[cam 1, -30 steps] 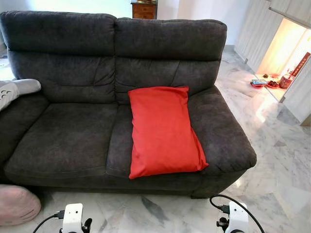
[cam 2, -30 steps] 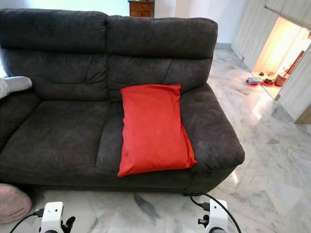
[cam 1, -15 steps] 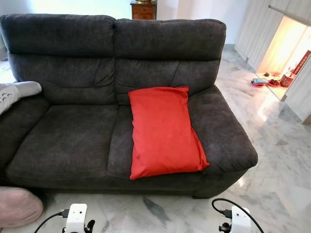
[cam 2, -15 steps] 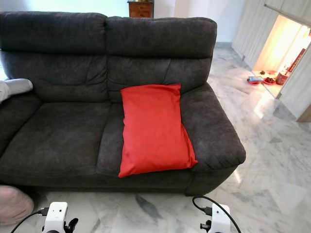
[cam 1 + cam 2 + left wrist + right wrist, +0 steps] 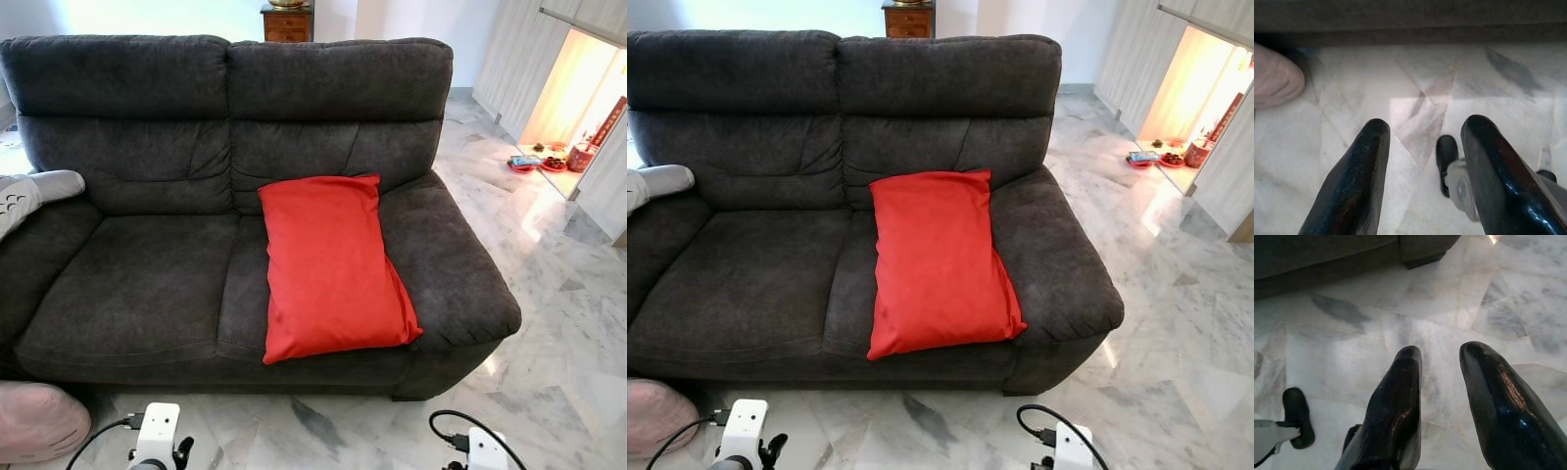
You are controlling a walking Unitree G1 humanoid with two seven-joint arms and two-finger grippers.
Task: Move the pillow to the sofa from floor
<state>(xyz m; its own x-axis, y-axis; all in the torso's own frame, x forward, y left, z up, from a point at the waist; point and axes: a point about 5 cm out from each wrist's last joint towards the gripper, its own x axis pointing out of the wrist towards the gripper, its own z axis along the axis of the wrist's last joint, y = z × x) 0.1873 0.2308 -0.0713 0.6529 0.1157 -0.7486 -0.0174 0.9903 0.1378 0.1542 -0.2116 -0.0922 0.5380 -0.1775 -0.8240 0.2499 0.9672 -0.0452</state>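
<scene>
We look down at a dark grey sofa (image 5: 147,284) with two seats. The red pillow (image 5: 331,264) lies on the right seat, its far edge leaning against the backrest and its near edge reaching the seat's front edge, just beside the right armrest. It rests flat and slightly askew, touching nothing but the sofa.

Our left claw (image 5: 1422,134) hangs low over the marble floor (image 5: 549,333), just in front of the sofa's base; its two black fingers (image 5: 1359,171) stand apart with nothing between them. Our right claw (image 5: 1442,360) also hangs over the floor, near the sofa's right front corner, its fingers (image 5: 1396,401) apart and holding nothing. From the head views we see only the white wrist housings at the near edge, each with a black cable, and bits of the black fingers beside them.

A pink cushion (image 5: 34,421) sits on the floor at the near left, close to the sofa's left front. A pale grey item (image 5: 29,191) rests on the left armrest. Far behind the sofa stands a wooden cabinet (image 5: 289,20). At the far right, in a brightly lit opening, some small red things (image 5: 549,162) lie on the floor.
</scene>
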